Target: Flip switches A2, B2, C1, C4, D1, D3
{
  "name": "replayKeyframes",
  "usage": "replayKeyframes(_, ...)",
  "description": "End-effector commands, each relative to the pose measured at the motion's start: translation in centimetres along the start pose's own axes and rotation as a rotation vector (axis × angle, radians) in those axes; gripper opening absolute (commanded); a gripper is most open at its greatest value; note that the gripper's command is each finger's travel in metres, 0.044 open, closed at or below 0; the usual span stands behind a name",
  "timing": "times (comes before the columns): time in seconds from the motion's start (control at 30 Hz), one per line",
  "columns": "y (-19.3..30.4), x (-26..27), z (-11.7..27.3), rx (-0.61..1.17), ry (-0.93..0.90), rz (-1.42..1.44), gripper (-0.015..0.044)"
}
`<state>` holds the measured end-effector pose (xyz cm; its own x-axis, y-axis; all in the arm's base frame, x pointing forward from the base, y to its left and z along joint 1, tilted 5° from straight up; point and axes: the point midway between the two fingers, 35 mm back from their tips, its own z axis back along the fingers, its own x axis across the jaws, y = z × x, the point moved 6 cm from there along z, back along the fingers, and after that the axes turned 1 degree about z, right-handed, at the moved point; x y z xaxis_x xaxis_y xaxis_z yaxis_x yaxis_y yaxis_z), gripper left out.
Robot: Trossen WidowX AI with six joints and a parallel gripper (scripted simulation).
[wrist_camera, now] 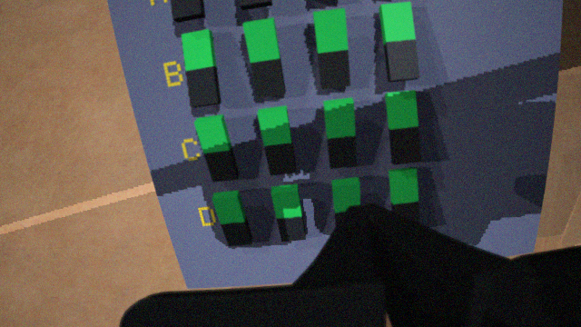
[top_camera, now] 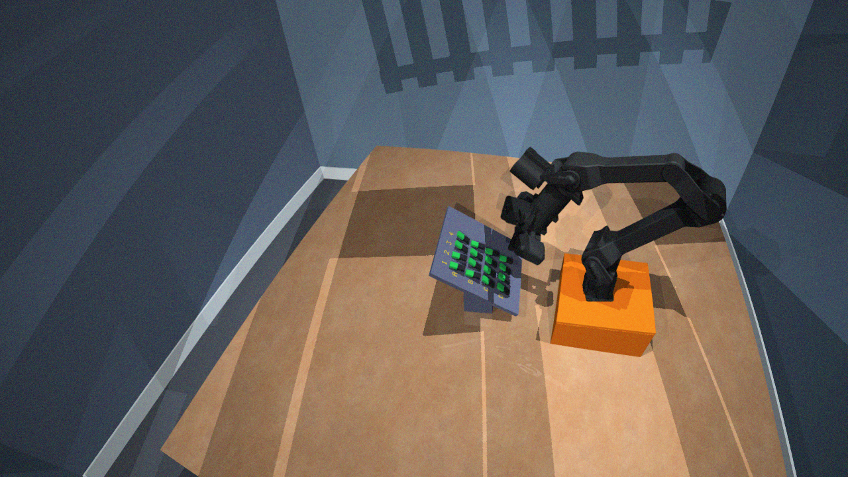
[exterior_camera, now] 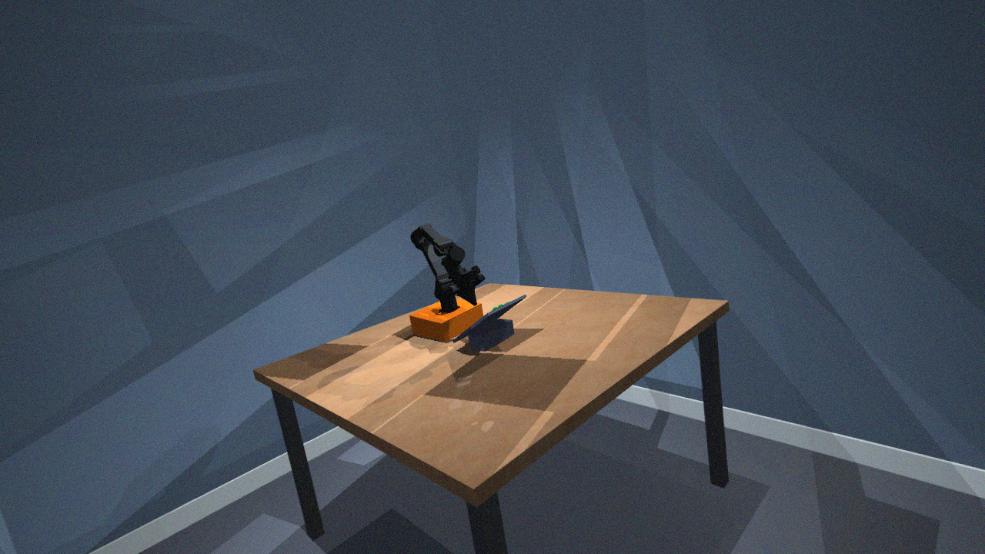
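Where the shut gripper (top_camera: 529, 242) (wrist_camera: 361, 218) hovers, switch panel (top_camera: 446, 252) (exterior_camera: 494, 321) (wrist_camera: 241, 268) below (tilted), lettered rows.

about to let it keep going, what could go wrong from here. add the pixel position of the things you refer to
The gripper (top_camera: 529, 254) (wrist_camera: 361, 218), shut on nothing, has its tips over D3 (wrist_camera: 347, 193) in the wrist view, with D4 (wrist_camera: 403, 185) close beside; a slight sideways drift might press D4, which should stay as it is.
The tips also hide D3's near end, so a poorly placed press could be hard to spot from the wrist view.
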<state>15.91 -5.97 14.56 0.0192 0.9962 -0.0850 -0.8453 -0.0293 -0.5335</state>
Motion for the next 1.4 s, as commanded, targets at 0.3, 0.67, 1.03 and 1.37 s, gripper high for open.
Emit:
replayKeyframes(0.3, 0.3, -3.2, -2.2, -0.059, 0.011, 0.005, 0.0000)
replayKeyframes(0.67, 0.3, -3.1, -3.9, -0.065, 0.011, 0.005, 0.0000)
replayKeyframes(1.03, 0.2, -3.1, -5.0, -0.066, 0.010, 0.004, 0.0000)
replayKeyframes(1.37, 0.2, -3.1, -5.4, -0.066, 0.010, 0.004, 0.0000)
